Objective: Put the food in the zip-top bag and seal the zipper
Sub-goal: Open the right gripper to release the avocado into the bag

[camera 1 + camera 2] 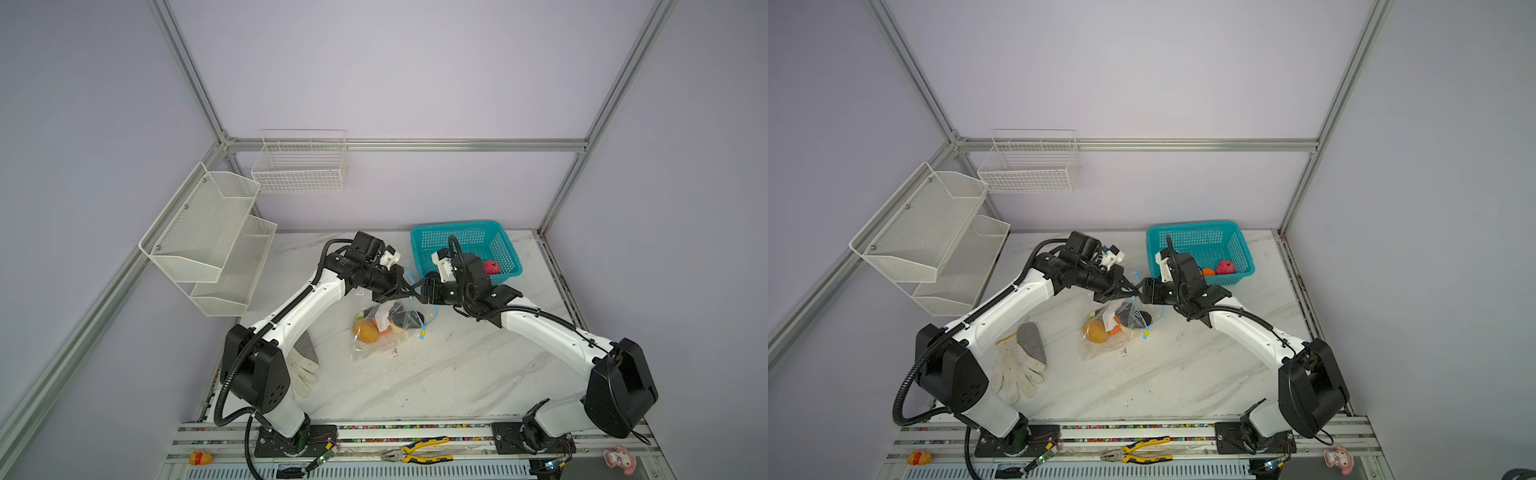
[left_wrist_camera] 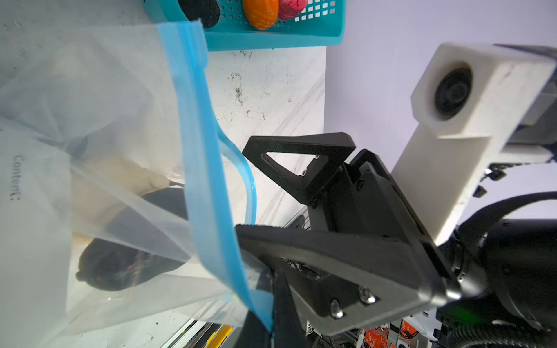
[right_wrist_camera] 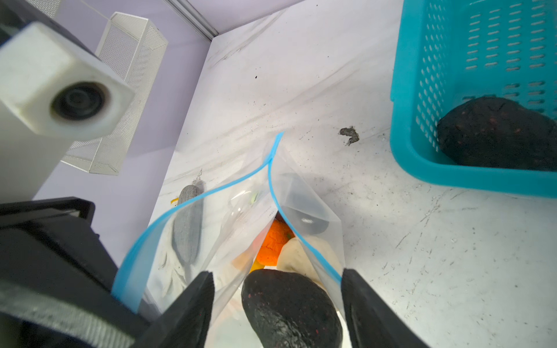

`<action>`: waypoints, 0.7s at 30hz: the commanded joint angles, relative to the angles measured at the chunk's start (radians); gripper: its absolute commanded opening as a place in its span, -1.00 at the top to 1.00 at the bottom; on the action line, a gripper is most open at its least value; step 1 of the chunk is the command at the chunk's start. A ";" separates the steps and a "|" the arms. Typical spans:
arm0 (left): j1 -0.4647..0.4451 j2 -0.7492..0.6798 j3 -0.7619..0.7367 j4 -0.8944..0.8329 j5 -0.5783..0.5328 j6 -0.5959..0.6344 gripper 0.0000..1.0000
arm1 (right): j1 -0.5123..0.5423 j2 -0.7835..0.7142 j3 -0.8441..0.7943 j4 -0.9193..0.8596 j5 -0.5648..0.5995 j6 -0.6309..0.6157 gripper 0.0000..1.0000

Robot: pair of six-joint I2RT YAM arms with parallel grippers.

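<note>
A clear bag [image 1: 374,351] sits at the middle of both top views. Its base rests on the marble table [image 1: 457,374] and its mouth is lifted toward two grippers that meet just above it. The blue zipper [image 2: 193,105] along the mouth is parted into two lips. Its yellow-green slider [image 1: 422,333] hangs at the bag's right side.

The left gripper [image 1: 404,289] reaches in from the left with its jaws pressed together, pinching one lip of the zipper.

The right gripper [image 3: 276,271] reaches in from the right with its jaws open at the other lip of the zipper, well above a dark fruit [image 3: 289,307] inside the bag.

Deeper in the bag lie an orange piece [image 3: 272,241], a cream piece [image 3: 297,256] and a yellow-orange fruit [image 1: 365,330].

A teal basket [image 1: 465,232] stands above and right of the bag, behind the right gripper. It holds a pink fruit [image 1: 491,267], an orange fruit [image 1: 1207,272] and a second dark fruit [image 3: 497,135].

A white glove [image 1: 1017,370] lies on the table at lower left of the bag, beside the left arm.
</note>
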 commanded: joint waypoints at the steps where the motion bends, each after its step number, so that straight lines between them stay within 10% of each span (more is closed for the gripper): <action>1: 0.001 -0.040 0.040 0.038 0.021 0.002 1.00 | 0.009 -0.034 0.051 -0.036 0.029 -0.009 -0.41; 8: 0.004 -0.051 0.022 0.044 0.018 0.001 1.00 | 0.007 -0.114 0.029 -0.151 0.206 -0.097 -0.28; 21: 0.005 -0.053 0.014 0.045 0.011 -0.003 1.00 | 0.005 -0.037 -0.096 -0.089 0.140 -0.097 0.03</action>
